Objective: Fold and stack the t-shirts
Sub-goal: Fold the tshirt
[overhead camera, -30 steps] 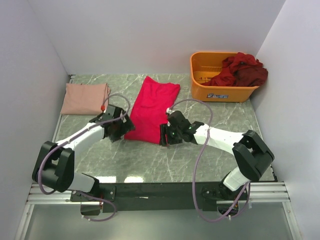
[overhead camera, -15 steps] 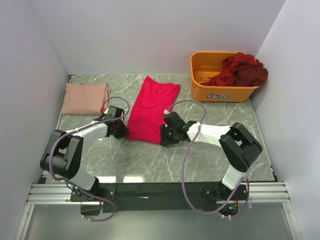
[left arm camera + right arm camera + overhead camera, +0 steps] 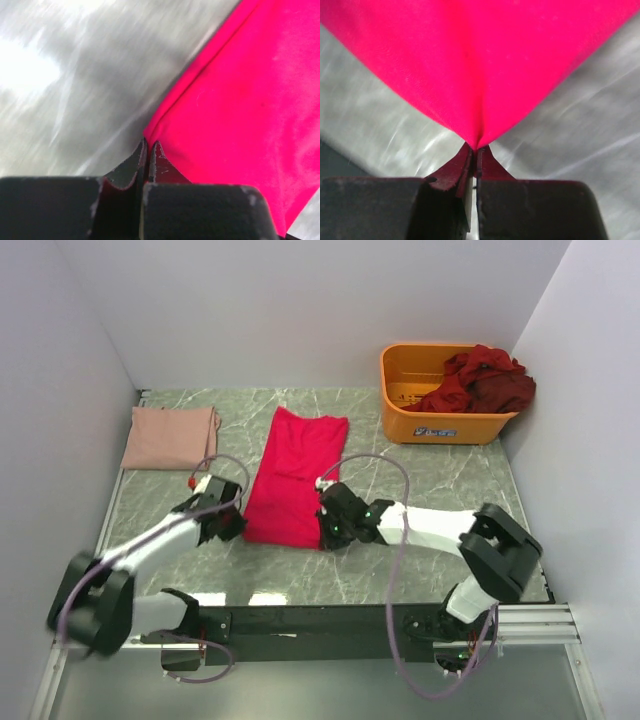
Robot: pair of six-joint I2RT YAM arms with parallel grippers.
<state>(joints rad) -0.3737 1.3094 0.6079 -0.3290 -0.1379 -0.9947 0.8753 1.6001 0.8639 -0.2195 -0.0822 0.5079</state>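
The left end effector and the right end effector each pinch a near corner of the bright pinkish-red t-shirt, which lies lengthwise mid-table

bright red shirt, orange bin, marbled table

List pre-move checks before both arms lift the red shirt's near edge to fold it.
1. Left gripper shut on the red shirt at its near-left corner: ok.
2. Right gripper shut on the near-right corner: ok.
3. Shirt lies flat as a long strip: ok.
4. All cloth layers pinched: cannot tell.
5. Pale pink shirt and orange bin apart from the fold path: ok.
6. Right arm's cable clear of the cloth: cannot tell.
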